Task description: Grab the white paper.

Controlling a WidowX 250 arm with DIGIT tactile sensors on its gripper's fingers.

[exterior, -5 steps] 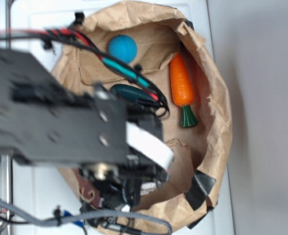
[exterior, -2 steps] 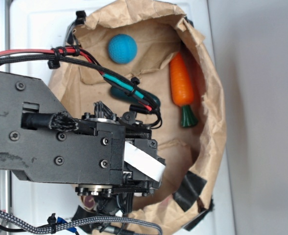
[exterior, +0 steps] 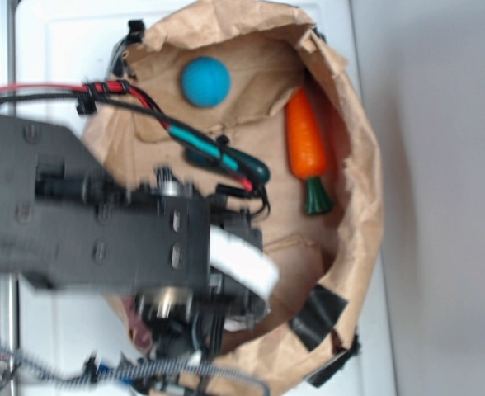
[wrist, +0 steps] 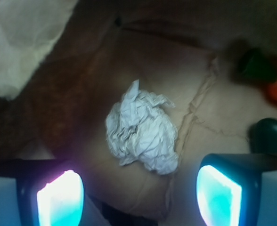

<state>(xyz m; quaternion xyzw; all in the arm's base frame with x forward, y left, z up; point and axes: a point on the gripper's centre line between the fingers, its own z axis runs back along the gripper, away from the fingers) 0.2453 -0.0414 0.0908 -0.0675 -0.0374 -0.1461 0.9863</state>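
In the wrist view the white paper (wrist: 142, 132), a crumpled off-white wad, lies on the brown floor of the paper bag (wrist: 214, 113). My gripper (wrist: 139, 197) is open above it, and the wad sits just ahead of the gap between the two glowing fingertips (wrist: 61, 200). Nothing is held. In the exterior view the black arm (exterior: 102, 223) covers the wad and the gripper, so neither shows there.
The open brown paper bag (exterior: 362, 206) lies on a white surface. Inside it are a blue ball (exterior: 205, 81), an orange carrot with a green top (exterior: 306, 144) and a dark green object (exterior: 242, 162). Black tape (exterior: 317, 309) patches the bag's lower right wall.
The arm has shifted slightly within the bag and is motion-blurred now. The ball and carrot have not moved.
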